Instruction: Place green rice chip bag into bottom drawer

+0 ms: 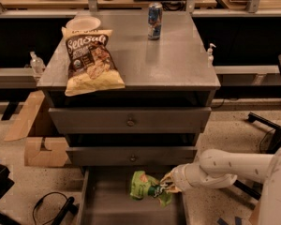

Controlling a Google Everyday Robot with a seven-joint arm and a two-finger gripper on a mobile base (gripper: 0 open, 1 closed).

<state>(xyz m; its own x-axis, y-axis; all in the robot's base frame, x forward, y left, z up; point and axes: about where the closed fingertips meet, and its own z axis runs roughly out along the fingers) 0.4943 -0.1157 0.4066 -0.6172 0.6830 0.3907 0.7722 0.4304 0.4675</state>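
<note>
Hanging low over the bottom drawer [107, 206], the tool [165, 187] is clamped on the green rice chip bag's [143, 190] right edge; the bag looks light, crinkly and slippery.

Above my gripper [165, 188], clamped on the green rice chip bag [143, 190], the cabinet top [178, 60] glares; beneath, the bottom drawer [110, 209] is dim.
</note>
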